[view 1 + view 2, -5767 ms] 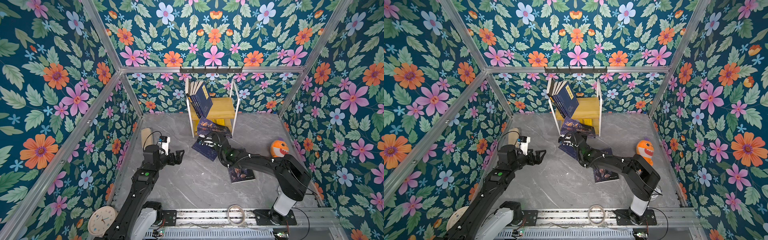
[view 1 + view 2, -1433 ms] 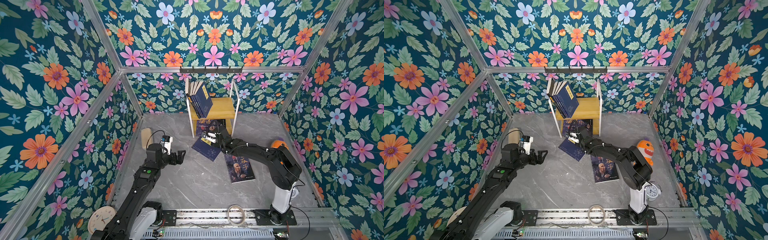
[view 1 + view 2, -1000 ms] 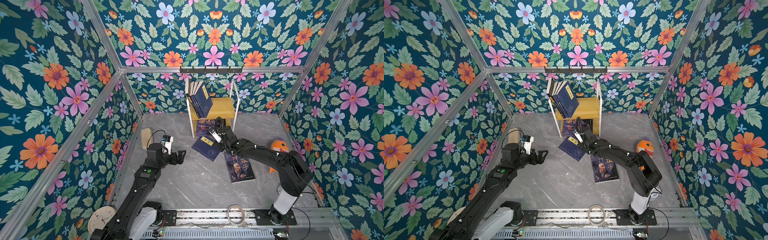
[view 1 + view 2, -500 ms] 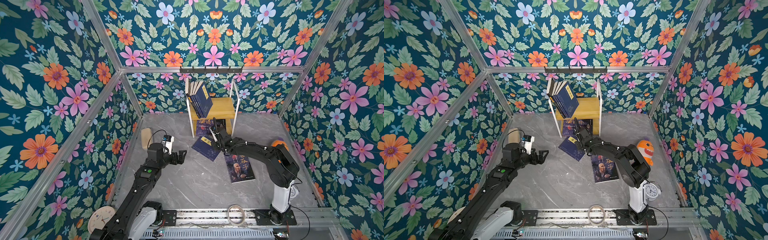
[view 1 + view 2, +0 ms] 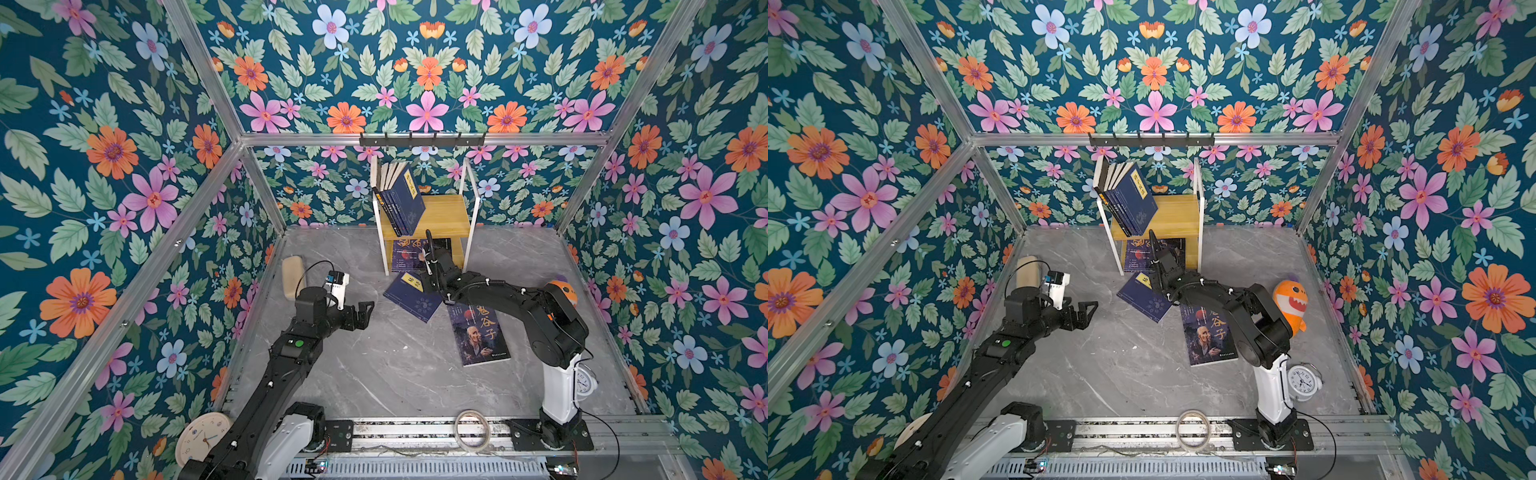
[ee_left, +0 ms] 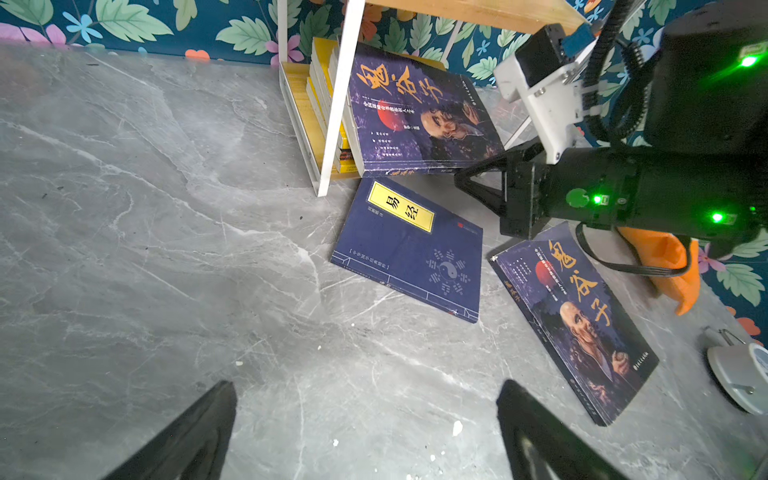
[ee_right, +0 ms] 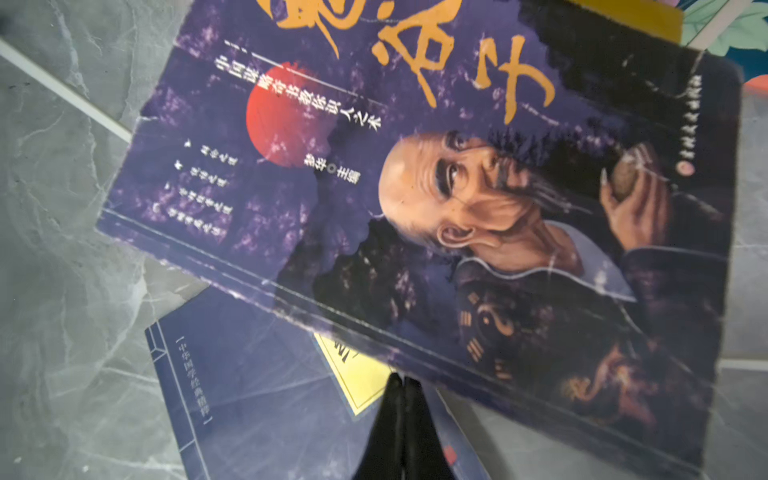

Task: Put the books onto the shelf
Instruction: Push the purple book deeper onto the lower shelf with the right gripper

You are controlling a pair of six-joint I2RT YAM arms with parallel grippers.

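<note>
- Since the earliest view, the old-man portrait book (image 6: 415, 120) that your right gripper (image 5: 428, 240) carried in front of the shelf (image 5: 446, 212) has left the claw. It now lies on top of the yellow books (image 6: 320, 75) in the lower tier.
- Your right gripper's fingers are pinched together on nothing, with the tips just at that book's near edge. Whether they press on it cannot be told.
- Your left gripper (image 5: 362, 316) is spread wide and empty, hovering over the bare table (image 5: 374, 374), well apart from every book.
- Done so far: a row of navy books (image 5: 403, 201) leans on the upper board, and the lower tier holds the yellow stack with the portrait book on top. That top book juts out past the front post, so it looks only partly seated.
- Left to do: the navy book with the yellow label (image 5: 411, 297) lies flat on the table just in front of the shelf. A second portrait book (image 5: 480, 334) lies flat beside it, nearer your right arm's base.
- You look well past halfway, with two books still to shelve and perhaps one to nudge in.
</note>
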